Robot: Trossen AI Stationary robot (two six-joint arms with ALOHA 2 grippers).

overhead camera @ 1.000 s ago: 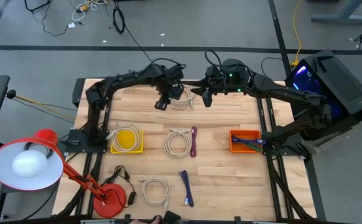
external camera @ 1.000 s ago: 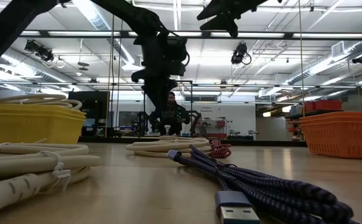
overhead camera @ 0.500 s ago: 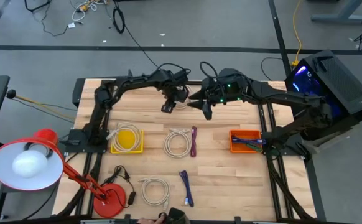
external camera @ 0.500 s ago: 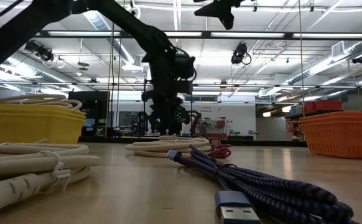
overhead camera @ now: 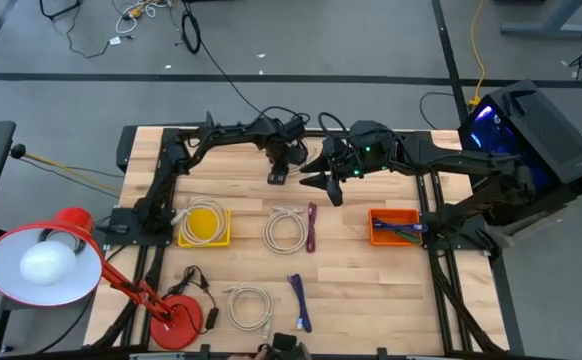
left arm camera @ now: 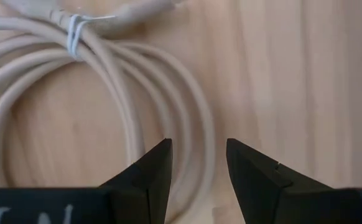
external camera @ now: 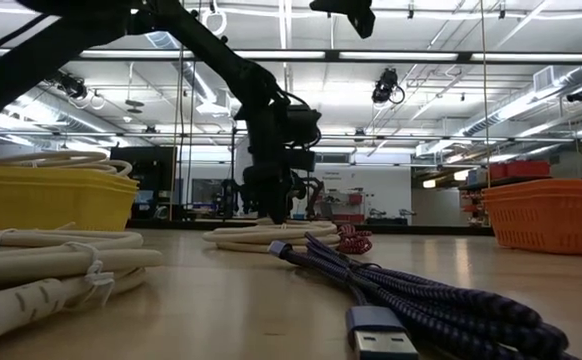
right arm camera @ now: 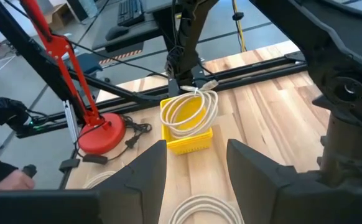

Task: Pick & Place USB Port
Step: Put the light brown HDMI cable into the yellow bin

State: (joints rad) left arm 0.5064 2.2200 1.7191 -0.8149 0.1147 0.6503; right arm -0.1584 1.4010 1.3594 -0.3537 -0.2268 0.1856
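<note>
A cream USB cable coil (left arm camera: 106, 93), bound with a white tie, lies flat on the wood at the table's far middle. My left gripper (left arm camera: 196, 165) (overhead camera: 276, 177) points down just above its rim, open. The outer strands run under the gap between the fingertips, and nothing shows it touching them. In the low view this gripper (external camera: 274, 208) hangs close over the tabletop. My right gripper (overhead camera: 326, 187) (right arm camera: 196, 165) is open and empty, high in the air beside the left one and looking toward the table's left.
A yellow basket (overhead camera: 204, 222) holds a white cable. At mid-table lie a second white coil (overhead camera: 286, 228) and a purple cable (overhead camera: 312, 228). An orange basket (overhead camera: 394, 225) stands to the right. A third coil (overhead camera: 249, 305) and a blue cable (overhead camera: 299, 300) lie near the front. A red lamp (overhead camera: 171, 305) stands front left.
My left gripper has come down over the far coil, shifting a little toward the table's right and near edges and rolling about its own axis. It has stayed open. My right gripper has swung at the same height toward the near edge.
</note>
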